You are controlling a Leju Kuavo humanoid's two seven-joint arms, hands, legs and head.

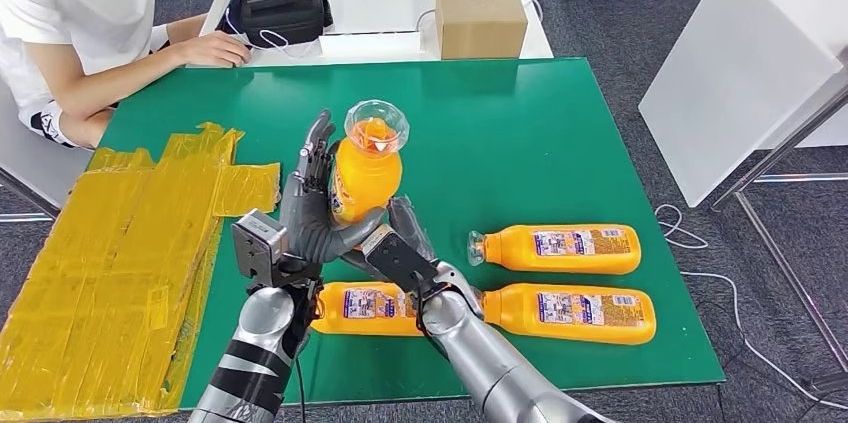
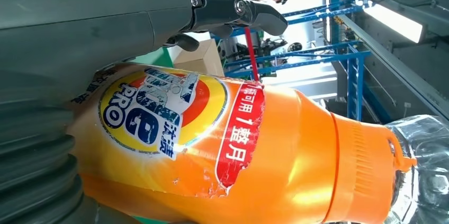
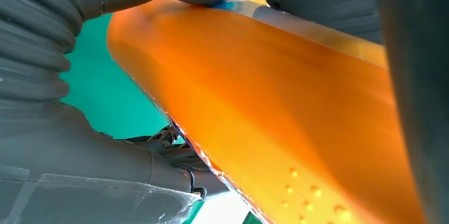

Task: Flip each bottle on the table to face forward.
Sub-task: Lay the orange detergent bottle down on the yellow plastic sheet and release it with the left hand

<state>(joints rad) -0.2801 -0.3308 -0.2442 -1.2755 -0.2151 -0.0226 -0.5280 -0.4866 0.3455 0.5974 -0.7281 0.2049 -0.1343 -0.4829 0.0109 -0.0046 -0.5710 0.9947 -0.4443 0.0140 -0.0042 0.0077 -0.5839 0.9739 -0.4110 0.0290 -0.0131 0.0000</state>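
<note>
While three orange bottles [image 1: 560, 249] lie lengthwise on the green table [image 1: 520, 143], caps leftward, the left hand [image 1: 310, 208] and right hand [image 1: 400, 243] together grip a fourth bottle [image 1: 365, 173] upright, clear cap uppermost.

Arms: silver metal forearms [image 1: 490, 363], the left banded in black near the wrist.
Left hand [image 1: 312, 205]: dark grey palm and fingers, thick grey thumb.
Right hand [image 1: 400, 248]: dark grey, black panel on its back.
Wrist module: grey box [image 1: 258, 243], probably the camera housing.
Cabling: black cable [image 1: 428, 308] looped at right wrist.
Cover: grey ribbed sleeve [image 2: 32, 150]; small screws [image 2: 197, 1].
</note>
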